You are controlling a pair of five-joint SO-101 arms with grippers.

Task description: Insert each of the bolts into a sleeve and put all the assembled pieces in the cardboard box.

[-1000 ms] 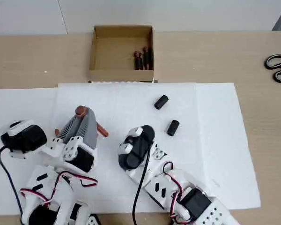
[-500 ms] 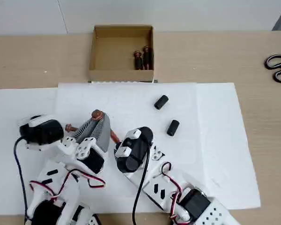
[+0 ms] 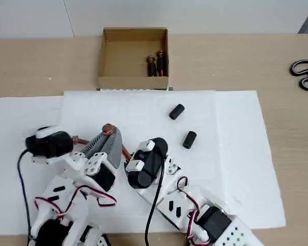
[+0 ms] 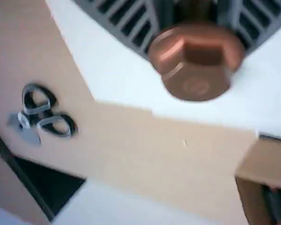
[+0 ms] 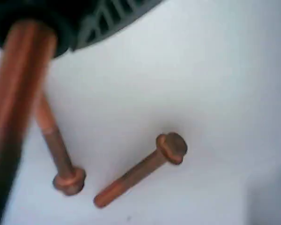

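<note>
- The left gripper is clamped on a bolt over the near-left part of the white sheet. Much of the shank shows.
- The right arm sits just beside it. Whether the right gripper is apart or together cannot be told.
- Two loose bolts lie on the sheet.
- Two sleeves lie apart near the sheet's middle.
- The cardboard box, beyond the sheet's far edge, holds two assembled pieces.

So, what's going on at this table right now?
The left arm's tool grips a copper-coloured hex-head bolt over the white paper sheet. Two more such bolts and two black cylindrical sleeves lie loose on it. Two assembled pieces already sit in the brown cardboard box. The right arm rests alongside.
</note>
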